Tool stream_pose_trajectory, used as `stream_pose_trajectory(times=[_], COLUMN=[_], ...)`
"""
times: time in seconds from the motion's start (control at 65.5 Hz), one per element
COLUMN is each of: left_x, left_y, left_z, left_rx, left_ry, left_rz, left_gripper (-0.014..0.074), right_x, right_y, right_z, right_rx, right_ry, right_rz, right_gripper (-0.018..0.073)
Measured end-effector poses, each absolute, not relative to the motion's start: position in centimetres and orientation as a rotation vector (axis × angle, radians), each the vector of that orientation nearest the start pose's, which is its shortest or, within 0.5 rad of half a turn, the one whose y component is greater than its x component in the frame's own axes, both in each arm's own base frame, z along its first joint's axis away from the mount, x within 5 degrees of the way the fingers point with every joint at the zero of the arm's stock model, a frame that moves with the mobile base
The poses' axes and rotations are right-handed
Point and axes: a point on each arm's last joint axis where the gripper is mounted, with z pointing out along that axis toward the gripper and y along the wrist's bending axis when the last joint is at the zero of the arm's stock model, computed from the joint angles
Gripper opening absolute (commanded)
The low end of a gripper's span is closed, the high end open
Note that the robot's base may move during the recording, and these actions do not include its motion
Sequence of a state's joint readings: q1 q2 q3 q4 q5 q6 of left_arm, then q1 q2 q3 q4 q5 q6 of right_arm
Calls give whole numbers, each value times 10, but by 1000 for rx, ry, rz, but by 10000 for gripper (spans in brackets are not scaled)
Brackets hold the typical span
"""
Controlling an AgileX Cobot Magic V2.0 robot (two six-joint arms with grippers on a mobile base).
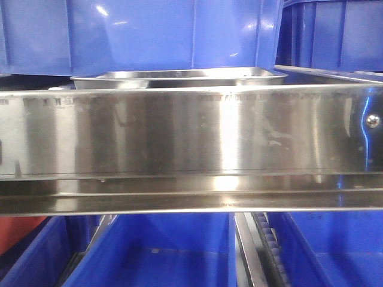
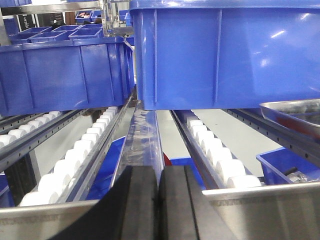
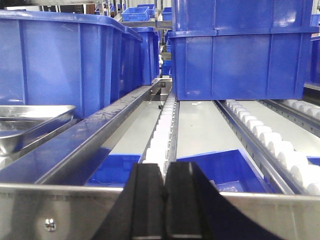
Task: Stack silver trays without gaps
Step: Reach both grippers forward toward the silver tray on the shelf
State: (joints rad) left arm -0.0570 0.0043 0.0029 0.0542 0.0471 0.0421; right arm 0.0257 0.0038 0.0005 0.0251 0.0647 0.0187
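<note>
The silver trays (image 1: 179, 79) sit upper centre in the front view, behind the steel rail (image 1: 179, 137), with a blue bin (image 1: 137, 30) above them. My left gripper (image 2: 159, 200) and right gripper (image 3: 165, 200) are pinched closed and empty. I judge I should open both, then take opposite rims level.

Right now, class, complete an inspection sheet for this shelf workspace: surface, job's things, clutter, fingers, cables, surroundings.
Surface: roller tracks behind a steel rail.
Job's things: silver tray sits on the shelf behind the rail; whether others are nested in it cannot be told.
Clutter: blue bins on the tracks.
Grippers: left fingers and right fingers closed, holding nothing.
Cables: nothing seen.
Surroundings: lower bins beneath the shelf.
</note>
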Motion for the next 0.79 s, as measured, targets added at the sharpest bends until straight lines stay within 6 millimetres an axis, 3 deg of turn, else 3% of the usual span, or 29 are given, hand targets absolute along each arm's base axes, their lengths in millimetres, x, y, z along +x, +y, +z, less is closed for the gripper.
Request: stream_pose_trajectory(times=[0.794], left_x=[57], left_y=[-3], left_z=[208], left_rx=[116], left_ry=[1534], left_rz=[33], left_gripper=[10], right_x=[57], right_y=[2], right_z=[207], right_rx=[13], right_ry=[1552], right_rz=[56], right_gripper=[-78])
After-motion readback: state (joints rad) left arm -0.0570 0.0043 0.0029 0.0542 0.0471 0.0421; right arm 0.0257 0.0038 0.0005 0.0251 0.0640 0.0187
